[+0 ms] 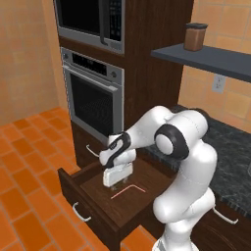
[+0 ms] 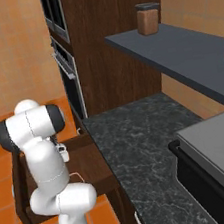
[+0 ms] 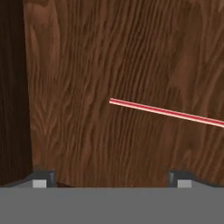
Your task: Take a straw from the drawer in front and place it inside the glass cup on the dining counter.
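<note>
Claw (image 3: pixel 111 179): jaws spread wide apart, nothing between them; in the hand view the two dark tips rise at the bottom edge, one toward each side, over bare drawer floor.
Claw position: in the left base view the claw (image 1: pixel 116 182) hangs inside the open drawer, pointing down, near the drawer's rear left part.
Straw (image 3: pixel 166 112): thin pink-red line lying flat on the drawer floor; in the hand view it lies beyond the tips, apart from them, and runs off the right edge. One end sits near the middle of that view.
Straw in left base view (image 1: pixel 128 190): lies toward the drawer's right side, just beside the claw, not touched. A short bent tip shows at its far end.
Drawer (image 1: pixel 98 203): dark brown wood, pulled out, shallow; a slim curved silver handle sits on its front panel.
Drawer in right base view (image 2: pixel 86 163): open, partly hidden behind the arm.
Dark speckled desk (image 2: pixel 139 150): black top to the right of the drawer.
Ovens (image 1: pixel 93 98): stacked in the tall dark cabinet behind the drawer.
Shelf (image 1: pixel 206 59): dark, on the wall above the desk.
Brown jar (image 1: pixel 195 37): upright on the shelf near its left end.
</note>
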